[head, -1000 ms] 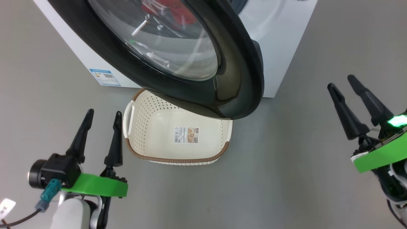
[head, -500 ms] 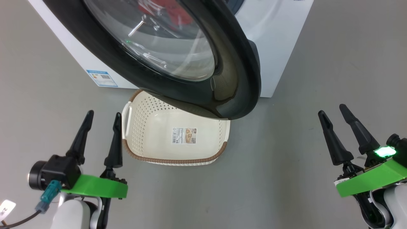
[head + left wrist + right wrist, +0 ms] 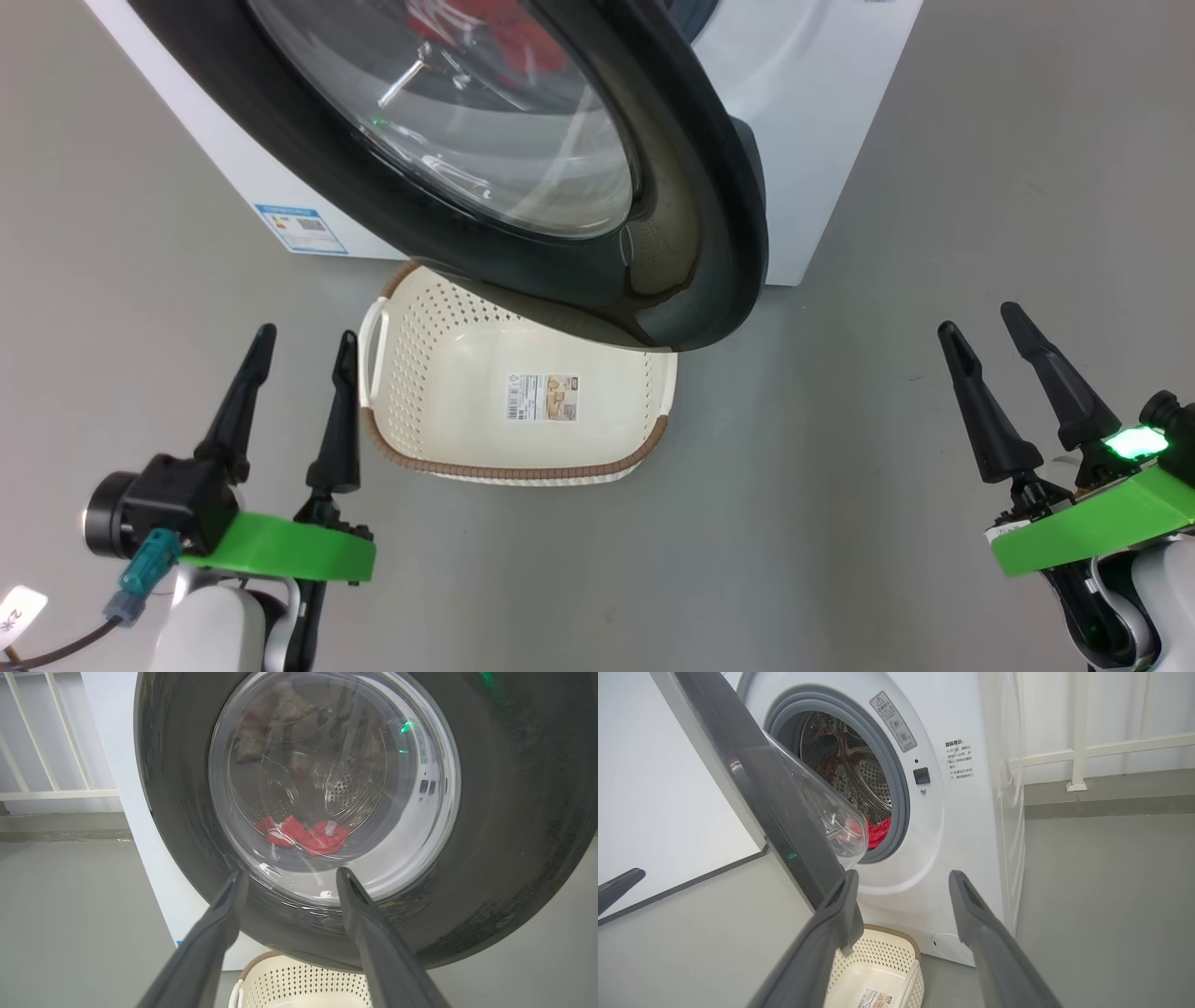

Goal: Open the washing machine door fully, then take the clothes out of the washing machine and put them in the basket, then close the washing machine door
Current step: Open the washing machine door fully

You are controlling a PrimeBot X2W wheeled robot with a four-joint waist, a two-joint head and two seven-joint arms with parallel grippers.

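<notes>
Left pincer (image 3: 306, 331): is hovering at about the door's height at the robot's left, fingers spread wide and empty, well above the basket's handle.
Right pincer (image 3: 978, 315): is hovering at the right, fingers spread wide and empty, well apart from the door.
Change: the right pincer is now sitting lower and nearer the robot than a second earlier. The left pincer is keeping its place.
Basket (image 3: 509, 469): is resting empty on the floor (image 3: 840, 523) just before the machine, its far end lying under the door's lower rim.
Washing machine door (image 3: 714, 187): is standing part-open, hinged at the robot's left, its free edge facing the right pincer.
Door handling: probably rigid, weighty and glossy enough to slip. The free edge, farthest from the hinge, is offering the best purchase.
Clothes (image 3: 303, 836): are lying in the bottom of the drum, seen through the glass.
Clothes handling: likely soft, light and limp. A raised fold is inviting the pinch.
Washing machine (image 3: 822, 140): is standing farthest back.
</notes>
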